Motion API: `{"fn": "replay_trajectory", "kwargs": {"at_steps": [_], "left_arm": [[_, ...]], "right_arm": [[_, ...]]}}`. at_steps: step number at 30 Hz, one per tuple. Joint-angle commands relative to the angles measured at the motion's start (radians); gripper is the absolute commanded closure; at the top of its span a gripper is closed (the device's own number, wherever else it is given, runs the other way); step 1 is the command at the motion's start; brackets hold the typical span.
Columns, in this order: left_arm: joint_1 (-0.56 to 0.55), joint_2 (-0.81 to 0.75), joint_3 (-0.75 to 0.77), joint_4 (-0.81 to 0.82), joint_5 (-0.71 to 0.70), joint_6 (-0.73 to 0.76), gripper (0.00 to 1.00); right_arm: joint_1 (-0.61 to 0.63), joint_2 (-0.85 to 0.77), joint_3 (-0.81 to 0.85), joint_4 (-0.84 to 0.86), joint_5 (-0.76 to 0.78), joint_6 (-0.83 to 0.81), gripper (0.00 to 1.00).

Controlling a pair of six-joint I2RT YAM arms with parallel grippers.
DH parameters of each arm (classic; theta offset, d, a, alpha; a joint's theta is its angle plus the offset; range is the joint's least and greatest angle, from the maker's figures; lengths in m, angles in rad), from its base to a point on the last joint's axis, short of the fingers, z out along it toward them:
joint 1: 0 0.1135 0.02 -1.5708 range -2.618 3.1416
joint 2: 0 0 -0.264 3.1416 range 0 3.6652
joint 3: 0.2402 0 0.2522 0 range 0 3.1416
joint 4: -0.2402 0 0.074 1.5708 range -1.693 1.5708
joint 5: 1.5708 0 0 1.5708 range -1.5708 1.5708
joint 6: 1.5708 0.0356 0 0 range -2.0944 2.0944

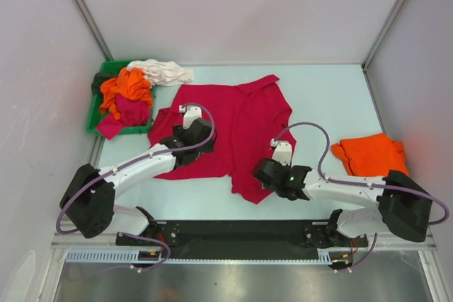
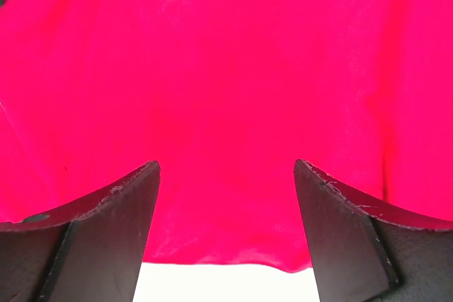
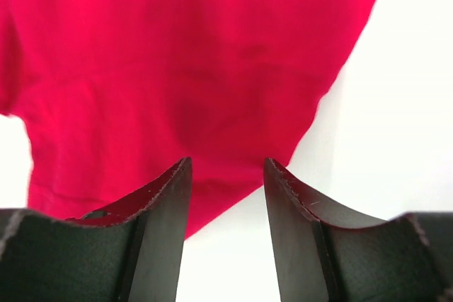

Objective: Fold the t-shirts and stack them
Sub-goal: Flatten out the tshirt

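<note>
I see a plain crimson t-shirt [image 1: 241, 125]. Right of it is an orange t-shirt [image 1: 369, 155]. Left of it, a green bin [image 1: 93, 114] holds orange shirts [image 1: 127, 86], a magenta shirt [image 1: 131, 112], a white shirt [image 1: 166, 72] and possibly a dark shirt [image 1: 102, 81].

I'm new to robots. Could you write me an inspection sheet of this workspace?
surface: pale, smooth table.
job's things: crimson-red shirt spread flat mid-table; folded orange shirt at right; heaped shirts (orange, magenta, dark) in the green bin; white shirt spilling over its rim.
clutter: only the green bin, far left.
grippers: left gripper open over the red shirt's near hem; right gripper open, narrower, over its near corner; neither holds cloth.
cables: left cable and right cable, purple, loop along their arms.
surroundings: white walls on three sides.
</note>
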Motion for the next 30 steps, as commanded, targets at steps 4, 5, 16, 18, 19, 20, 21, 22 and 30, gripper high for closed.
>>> {"fn": "replay_trajectory", "kwargs": {"at_steps": [4, 5, 16, 18, 19, 20, 21, 22, 30], "left_arm": [[-0.020, -0.036, -0.001, -0.018, 0.014, -0.039, 0.18], [-0.024, -0.037, 0.001, -0.024, 0.013, -0.042, 0.18], [-0.041, -0.063, -0.011, -0.049, 0.002, -0.069, 0.18], [-0.041, -0.069, -0.011, -0.050, 0.002, -0.070, 0.18], [-0.043, -0.071, -0.011, -0.050, 0.002, -0.069, 0.18], [-0.043, -0.074, -0.011, -0.052, 0.002, -0.069, 0.18], [-0.043, -0.072, -0.010, -0.050, 0.002, -0.069, 0.18], [-0.043, -0.072, -0.010, -0.052, 0.000, -0.067, 0.18], [-0.043, -0.083, -0.002, -0.052, -0.006, -0.046, 0.18]], "right_arm": [[0.049, 0.084, -0.032, 0.016, 0.063, 0.148, 0.49], [0.049, 0.081, -0.036, 0.016, 0.063, 0.147, 0.49], [0.047, 0.102, -0.087, 0.021, 0.036, 0.181, 0.67], [0.047, 0.092, -0.093, 0.007, 0.037, 0.199, 0.83], [0.047, 0.087, -0.093, 0.000, 0.039, 0.205, 0.88], [0.047, 0.082, -0.092, -0.020, 0.043, 0.217, 0.93], [0.047, 0.079, -0.092, -0.031, 0.043, 0.225, 1.00], [0.049, 0.070, -0.089, -0.042, 0.046, 0.234, 1.00], [0.072, 0.043, -0.035, -0.368, 0.053, 0.501, 1.00]]}}
